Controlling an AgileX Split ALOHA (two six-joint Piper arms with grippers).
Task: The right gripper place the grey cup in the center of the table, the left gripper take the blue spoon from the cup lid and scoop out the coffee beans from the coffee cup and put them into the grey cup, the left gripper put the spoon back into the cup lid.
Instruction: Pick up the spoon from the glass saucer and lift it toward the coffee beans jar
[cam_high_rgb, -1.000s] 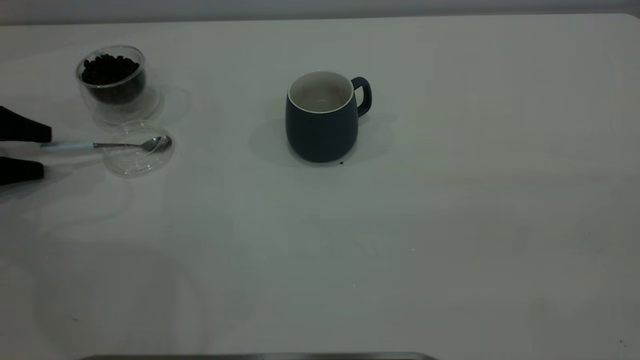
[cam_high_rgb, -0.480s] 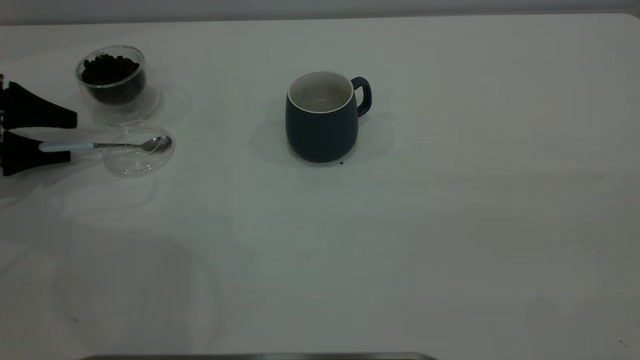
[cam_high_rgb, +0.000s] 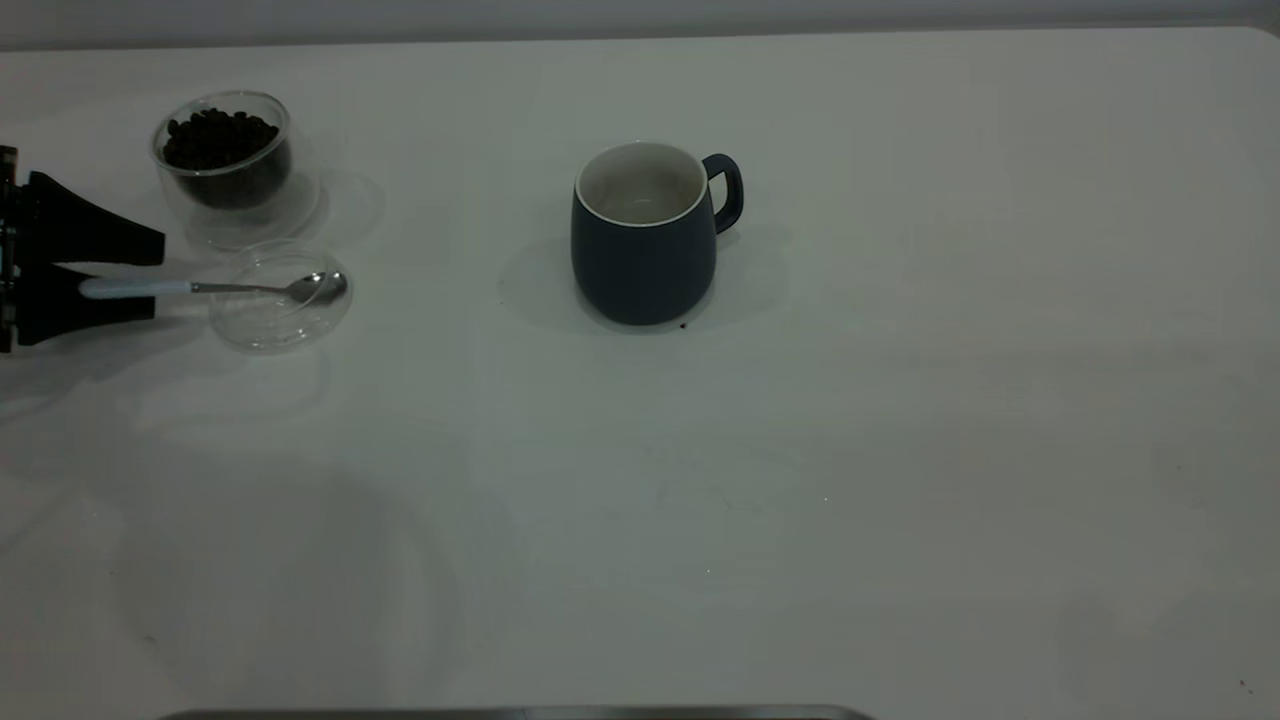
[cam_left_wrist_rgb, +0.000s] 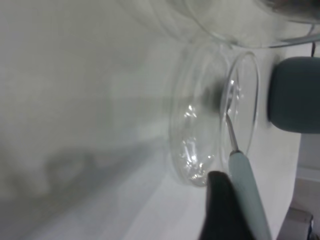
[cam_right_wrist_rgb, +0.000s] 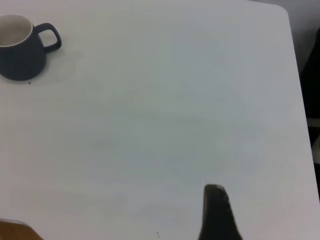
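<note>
The blue spoon lies with its bowl in the cup lid at the table's left. My left gripper is open, its black jaws either side of the pale handle; a strip of table shows between the far jaw and the handle. In the left wrist view one finger lies against the spoon handle, with the lid beyond. The coffee cup holds the coffee beans behind the lid. The grey cup stands upright mid-table. Of the right gripper, only one black fingertip shows, far from the grey cup.
The white table stretches bare to the right and front of the mug. A tiny dark speck lies at the mug's base. The table's right edge shows in the right wrist view. A dark strip runs along the front.
My left gripper has moved right, in from the left edge, until its jaws straddle the spoon handle. The spoon and lid have shifted slightly right. The mug and glass cup have not moved.
</note>
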